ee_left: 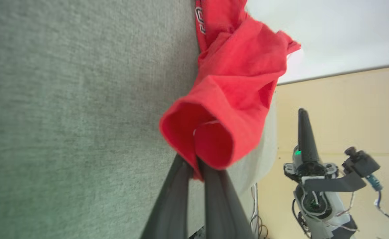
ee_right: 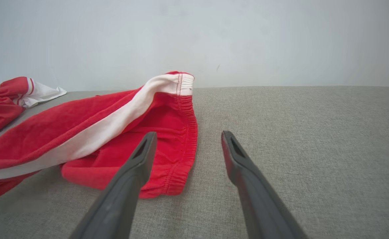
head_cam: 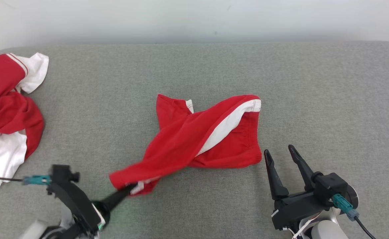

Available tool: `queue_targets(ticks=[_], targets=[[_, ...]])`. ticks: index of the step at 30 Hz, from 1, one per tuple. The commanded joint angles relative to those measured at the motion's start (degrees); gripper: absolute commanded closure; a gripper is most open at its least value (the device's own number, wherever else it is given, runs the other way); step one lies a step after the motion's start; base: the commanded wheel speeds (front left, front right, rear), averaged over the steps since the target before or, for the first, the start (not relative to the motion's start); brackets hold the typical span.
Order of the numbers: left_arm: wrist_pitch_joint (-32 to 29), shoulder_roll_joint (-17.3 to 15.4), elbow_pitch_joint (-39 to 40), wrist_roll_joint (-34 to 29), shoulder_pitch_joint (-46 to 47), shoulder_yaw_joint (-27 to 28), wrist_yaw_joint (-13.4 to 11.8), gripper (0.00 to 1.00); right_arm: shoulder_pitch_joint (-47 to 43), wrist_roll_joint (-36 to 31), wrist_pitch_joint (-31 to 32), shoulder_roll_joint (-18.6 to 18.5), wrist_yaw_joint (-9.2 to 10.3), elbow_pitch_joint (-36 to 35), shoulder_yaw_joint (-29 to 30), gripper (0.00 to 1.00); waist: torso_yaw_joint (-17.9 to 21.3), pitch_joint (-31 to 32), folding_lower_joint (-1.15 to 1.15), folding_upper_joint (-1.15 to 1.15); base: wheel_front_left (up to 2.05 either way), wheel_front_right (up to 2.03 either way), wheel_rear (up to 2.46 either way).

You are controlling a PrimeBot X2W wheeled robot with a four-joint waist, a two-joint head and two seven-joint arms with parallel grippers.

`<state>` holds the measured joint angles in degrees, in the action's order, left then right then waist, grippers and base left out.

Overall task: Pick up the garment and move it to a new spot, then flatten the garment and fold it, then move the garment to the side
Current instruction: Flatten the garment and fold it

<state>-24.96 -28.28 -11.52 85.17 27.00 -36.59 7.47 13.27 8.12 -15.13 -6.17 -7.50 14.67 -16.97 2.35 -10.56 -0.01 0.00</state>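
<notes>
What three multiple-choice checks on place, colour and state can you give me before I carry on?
1. Where does the second garment lie on the grey surface? A) far left B) far right C) centre
2. What colour is the side stripe on the red shorts? A) blue B) white C) black
3. What are the left jaws doing? A) standing open B) shut on nothing C) shut on the shorts
Answers: 1 A, it lies at the head view's left edge. 2 B, a white band runs along the side. 3 C, they pinch a red hem.
</notes>
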Motion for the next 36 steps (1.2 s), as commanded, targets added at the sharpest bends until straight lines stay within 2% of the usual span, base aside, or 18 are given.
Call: queue_targets(ticks=[1,5,7,8,9,10,11,12,15,21,29,33,36], targets=[[0.6,0.6,-0.2,2.1,-0.9,1.3,0.0,1.0,0.0,-0.1,-0.1,-0.4,0.02,0.2,-0.2,0.0,-0.3,-0.2,0.01,0.0,0.0,0.0,0.0],[3.3,2.9,-2.3,8.4,0.7,7.2,0.0,1.0,1.0,0.1,-0.1,-0.8,0.02,0.2,-0.9,0.0,0.0,-0.5,0.01,0.0,0.0,0.0,0.0],[6.1,3.0,-4.7,7.3,2.5,9.2,0.0,1.0,1.3,0.3,-0.1,-0.8,0.01,0.1,-1.3,0.0,0.5,-0.8,0.01,0.0,0.0,0.0,0.0],[7.3,3.0,-6.5,6.2,3.1,9.4,0.0,0.92,1.4,0.4,-0.1,-0.8,0.01,0.1,-1.6,0.0,0.9,-1.0,0.01,0.0,0.0,0.0,0.0],[8.8,3.1,-7.8,4.7,3.7,9.3,0.0,1.0,1.3,0.4,-0.1,-0.9,0.02,0.2,-1.6,0.0,1.2,-1.2,0.01,0.0,0.0,0.0,0.0],[11.0,3.4,-9.7,3.3,4.5,9.7,0.0,0.93,1.2,0.5,-0.1,-1.0,0.02,0.3,-1.6,0.0,1.5,-1.4,0.01,0.0,0.0,0.0,0.0],[13.3,3.8,-11.4,1.8,5.1,10.0,0.0,0.51,1.2,0.6,-0.1,-0.9,0.02,0.4,-1.7,0.0,1.8,-1.5,0.01,0.0,0.0,0.0,0.0],[15.8,4.2,-13.1,0.0,5.8,10.0,0.0,0.0,1.1,0.5,-0.1,-0.9,0.01,0.4,-1.6,0.0,2.0,-1.7,0.01,0.0,0.0,0.0,0.0],[20.5,6.7,-17.0,-2.6,6.4,9.2,0.0,0.0,0.9,0.6,-0.1,-1.1,0.02,0.5,-1.6,0.0,2.5,-2.0,0.01,0.0,0.0,0.0,0.0],[26.9,8.2,-20.4,-7.1,6.4,6.6,0.0,0.0,0.6,0.5,-0.1,-1.8,0.01,0.2,-0.8,0.0,2.3,-2.2,0.01,0.0,0.0,0.0,0.0],[34.9,7.6,-21.1,-13.6,5.5,1.1,0.0,0.0,0.5,-0.2,-0.1,-1.4,0.02,-0.3,-0.8,0.0,0.6,0.0,0.01,0.0,0.0,0.0,0.0],[38.9,7.4,-22.3,-19.2,5.3,-1.0,0.0,0.0,-0.1,-0.2,-0.1,-1.4,0.01,-0.1,-0.6,0.0,-0.3,1.8,0.01,0.0,0.0,0.0,0.0],[40.1,7.8,-23.2,-24.9,4.9,0.0,-0.8,0.0,-0.4,-0.3,-0.1,-1.5,0.01,0.1,-0.7,0.0,-1.0,3.1,0.01,0.0,0.0,0.0,0.0]])
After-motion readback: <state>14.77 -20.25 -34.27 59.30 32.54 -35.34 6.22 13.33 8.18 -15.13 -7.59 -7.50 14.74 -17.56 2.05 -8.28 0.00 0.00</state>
